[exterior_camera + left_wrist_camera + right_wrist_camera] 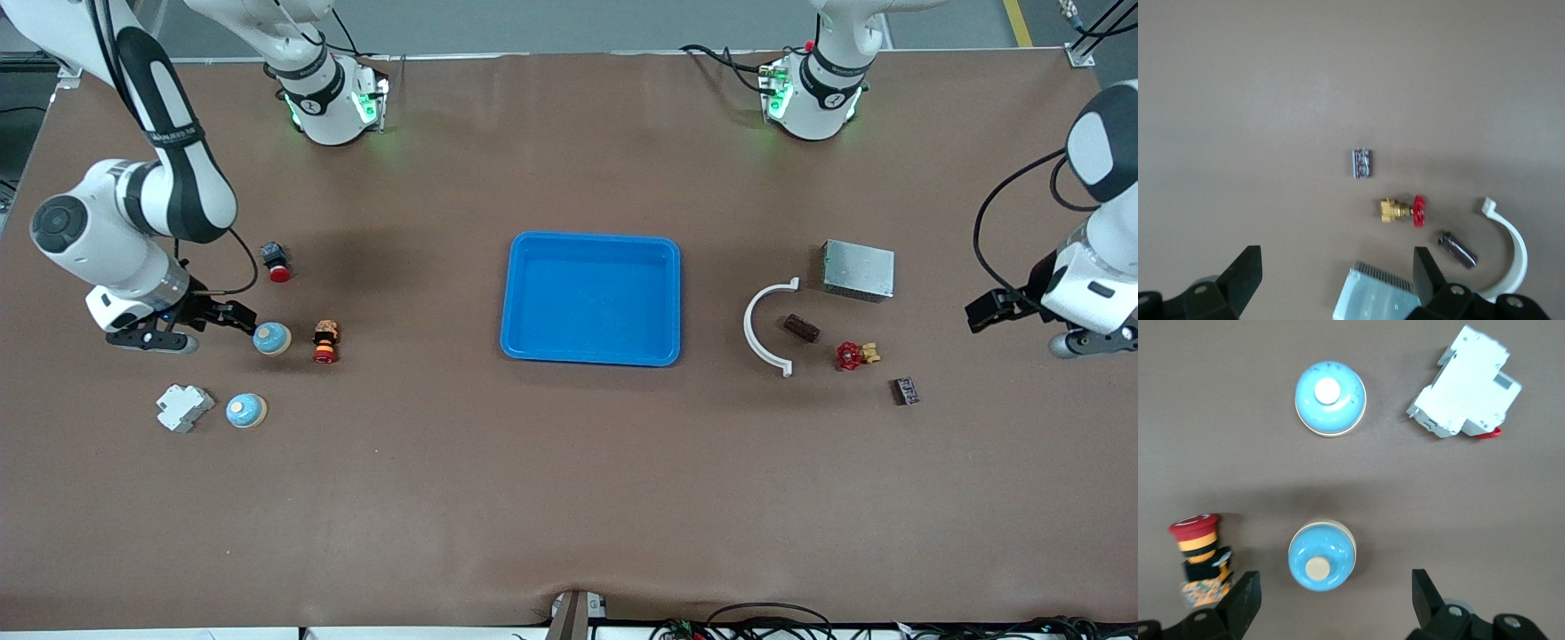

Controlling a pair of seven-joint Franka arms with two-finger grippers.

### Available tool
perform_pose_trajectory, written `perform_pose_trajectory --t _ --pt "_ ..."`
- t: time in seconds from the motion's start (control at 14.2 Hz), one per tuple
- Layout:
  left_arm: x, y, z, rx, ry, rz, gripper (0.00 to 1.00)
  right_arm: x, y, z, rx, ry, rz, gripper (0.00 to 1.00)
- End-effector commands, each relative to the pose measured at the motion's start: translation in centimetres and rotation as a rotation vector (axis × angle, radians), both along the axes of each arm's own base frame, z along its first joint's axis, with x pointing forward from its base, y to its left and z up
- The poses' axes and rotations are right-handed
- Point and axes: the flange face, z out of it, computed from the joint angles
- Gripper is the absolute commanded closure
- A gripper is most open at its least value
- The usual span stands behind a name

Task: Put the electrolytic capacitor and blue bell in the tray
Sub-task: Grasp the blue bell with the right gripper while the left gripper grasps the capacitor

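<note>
The blue tray lies in the middle of the table with nothing in it. Two blue bells stand toward the right arm's end: one just in front of my open right gripper, the other nearer the front camera. The dark brown cylindrical capacitor lies inside the curve of a white arc piece. My left gripper hangs open and holds nothing, over the table toward the left arm's end.
A metal box, a red-handled brass valve and a small dark module lie near the capacitor. Near the bells are a white breaker and two red push buttons.
</note>
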Motion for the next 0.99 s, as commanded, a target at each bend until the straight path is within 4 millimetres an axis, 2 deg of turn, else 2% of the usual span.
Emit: perform_pose_trajectory --t 0.0,0.14,0.28,0.49,0.56,0.7,0.92 --pt "1.5 1.3 -2.7 0.012 -0.024 0.003 0.0 -0.6 0.4 -3.3 0.006 -0.002 -0.021 0.0" --pt "2.2 3.0 -4.6 0.013 -0.042 0.012 0.0 -0.8 0.6 -5.2 0.011 -0.013 -0.033 0.0" --pt "2.7 4.0 -6.5 0.011 -0.046 0.021 0.0 -1.0 0.9 -6.2 0.012 -0.007 -0.033 0.0" --pt "3.5 5.1 -9.7 0.007 -0.048 0.029 0.0 -1.3 1.7 -6.5 0.016 0.0 -0.056 0.0" --pt "3.6 6.0 -11.1 0.005 -0.048 0.042 0.0 -1.3 2.2 -6.6 0.016 -0.001 -0.06 0.0" --pt "4.1 6.4 -13.8 -0.004 -0.056 0.053 0.0 -1.4 2.5 -6.7 0.015 -0.012 -0.056 0.0" --pt "2.5 6.3 -17.8 -0.036 -0.07 0.081 0.0 -1.5 2.5 -7.0 0.015 -0.007 -0.054 0.0"
